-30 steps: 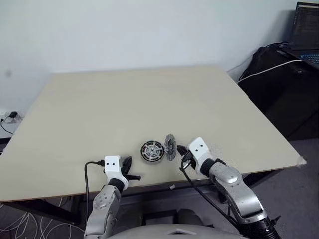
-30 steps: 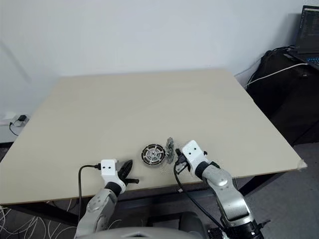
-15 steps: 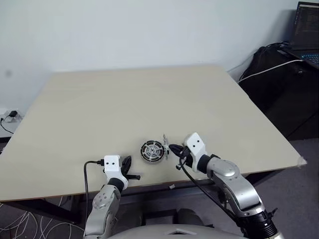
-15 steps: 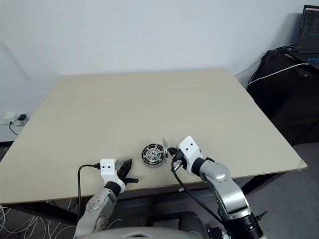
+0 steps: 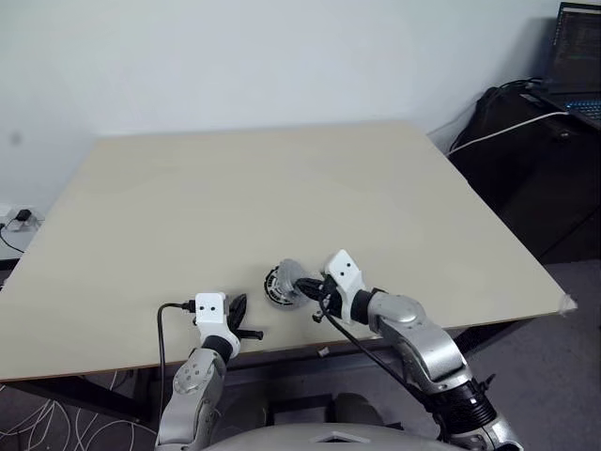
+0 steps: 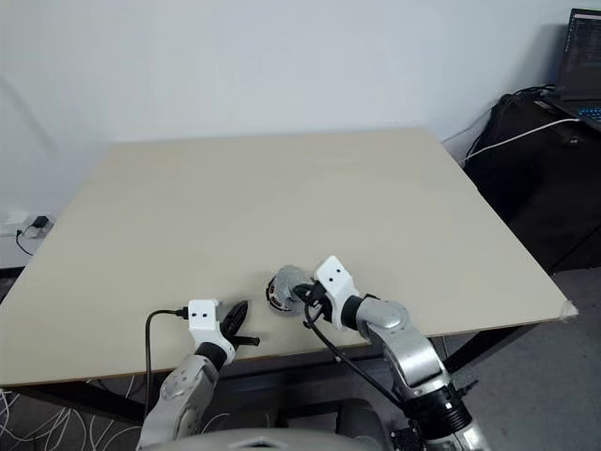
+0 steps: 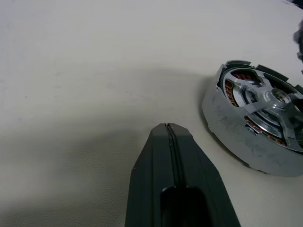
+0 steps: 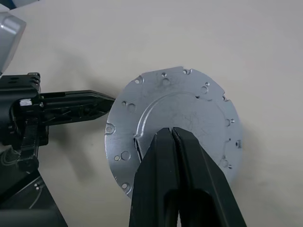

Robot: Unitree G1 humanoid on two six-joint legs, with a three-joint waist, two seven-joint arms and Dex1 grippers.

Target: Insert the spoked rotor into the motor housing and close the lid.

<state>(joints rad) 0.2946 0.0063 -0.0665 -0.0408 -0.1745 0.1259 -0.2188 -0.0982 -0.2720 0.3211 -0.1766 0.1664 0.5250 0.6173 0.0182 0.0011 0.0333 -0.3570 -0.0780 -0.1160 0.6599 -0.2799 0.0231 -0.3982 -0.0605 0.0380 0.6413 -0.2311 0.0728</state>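
Observation:
The motor housing point(image 7: 231, 90) lies on the table near its front edge, copper windings showing. The spoked rotor point(image 7: 258, 101) sits inside it, silvery hub up. The lid point(image 8: 189, 109), a silver disc with its hole-dotted face toward my right wrist, hangs tilted over the housing's right side point(image 5: 289, 273). My right gripper point(image 8: 171, 130) is shut, and its tips clamp the lid and hold it up. Just left of the housing, my left gripper point(image 7: 166, 127) hovers low over the table, shut and empty.
The beige table point(image 5: 235, 188) stretches far behind the parts, and its front edge runs just below my grippers. Off the table's right side stand a black bag point(image 5: 526, 160) and a laptop point(image 5: 577, 56).
My right gripper swung left toward the housing. The lid, which it held on edge beside the housing, has been carried over it, still in the air. The left arm has not moved.

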